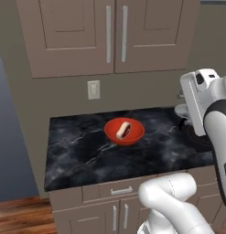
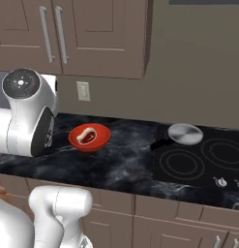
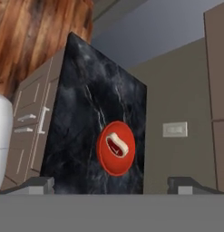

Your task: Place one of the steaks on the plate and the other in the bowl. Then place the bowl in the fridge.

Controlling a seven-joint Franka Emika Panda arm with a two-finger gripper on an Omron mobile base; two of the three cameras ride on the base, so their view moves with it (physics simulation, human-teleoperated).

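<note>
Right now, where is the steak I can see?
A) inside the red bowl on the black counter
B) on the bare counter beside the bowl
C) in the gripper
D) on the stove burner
A: the steak lies inside the red bowl, which sits on the black counter.

base views: behind arm, flanking | share bowl (image 1: 124,131) | hand: rolled
</note>
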